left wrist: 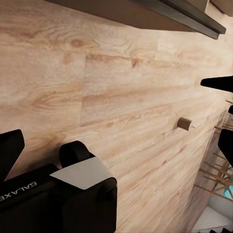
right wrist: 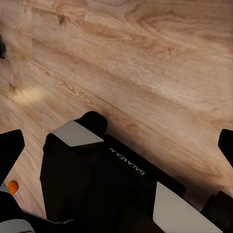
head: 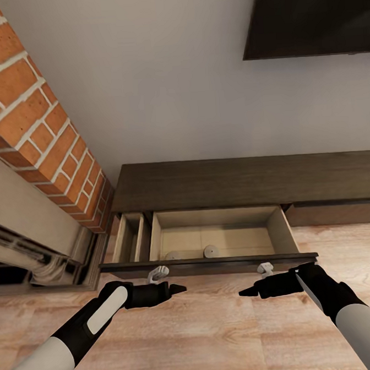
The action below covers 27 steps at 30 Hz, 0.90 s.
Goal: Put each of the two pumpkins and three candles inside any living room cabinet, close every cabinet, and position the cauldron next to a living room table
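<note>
- Cabinet (head: 245,182): the long, low dark wood unit stands against the grey wall, right of a brick column (head: 37,123). One drawer (head: 222,237) is pulled out over the wooden floor (head: 206,327), showing its pale beige inside; its dark front edge lies just beyond both end effectors.
- Candles: two small rounded grey shapes sit in the drawer against the inside of its front panel, one (head: 211,251) near the middle and one (head: 173,256) just left of it, partly hidden by the panel. Both lie beyond the end effectors, between them in the head view, nearer the left one.
- Left end effector (head: 178,288): it hangs low over the floor just in front of the drawer's left half, fingers pointing inward toward the right arm. The fingers are wide apart with nothing between them; the left wrist view shows bare floor ahead and a small grey-brown stub (left wrist: 184,123) lying on the boards well away from it.
- Right end effector (head: 246,292): it hangs in front of the drawer's right half, pointing toward the left one, apart from it. Its fingers look narrow and empty. In the right wrist view a tiny orange object (right wrist: 12,186) shows on the floor at the edge; what it is cannot be told.
- A dark panel (head: 305,16) hangs on the wall above the cabinet.
</note>
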### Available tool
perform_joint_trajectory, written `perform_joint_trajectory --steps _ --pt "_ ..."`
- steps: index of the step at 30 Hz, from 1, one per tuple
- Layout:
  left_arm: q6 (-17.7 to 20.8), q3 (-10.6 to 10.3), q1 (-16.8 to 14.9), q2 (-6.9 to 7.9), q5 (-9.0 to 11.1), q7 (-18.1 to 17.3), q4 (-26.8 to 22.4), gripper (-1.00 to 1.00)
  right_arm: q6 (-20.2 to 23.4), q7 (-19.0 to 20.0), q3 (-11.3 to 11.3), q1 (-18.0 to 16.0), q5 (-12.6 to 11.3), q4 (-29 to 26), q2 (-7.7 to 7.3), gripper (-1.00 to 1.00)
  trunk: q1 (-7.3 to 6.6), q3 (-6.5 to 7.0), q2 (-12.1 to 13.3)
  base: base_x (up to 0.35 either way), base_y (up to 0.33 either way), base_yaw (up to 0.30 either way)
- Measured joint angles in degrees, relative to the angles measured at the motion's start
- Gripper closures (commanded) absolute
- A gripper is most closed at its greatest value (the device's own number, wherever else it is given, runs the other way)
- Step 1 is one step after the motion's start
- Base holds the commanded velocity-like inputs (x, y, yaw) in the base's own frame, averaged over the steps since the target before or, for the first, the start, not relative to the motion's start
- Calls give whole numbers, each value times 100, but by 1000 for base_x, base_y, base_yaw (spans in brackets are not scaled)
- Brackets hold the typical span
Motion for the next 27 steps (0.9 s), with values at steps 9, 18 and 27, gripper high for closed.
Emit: perform_joint_trajectory --steps 9,18,27 --pt "16 -13 0 -26 1 -1 1 -100 -2 -6 16 0 27 8 30 -100 -197 161 359 -7 0 0" --pt "-4 -564 9 -86 -29 14 829 -100 -171 -63 54 88 1101 221 56 -100 -395 322 720 -2 0 0" --pt "-27 -742 9 -395 -51 -2 1354 -100 -185 -47 50 103 1245 375 52 -100 -592 484 1081 -84 0 0"
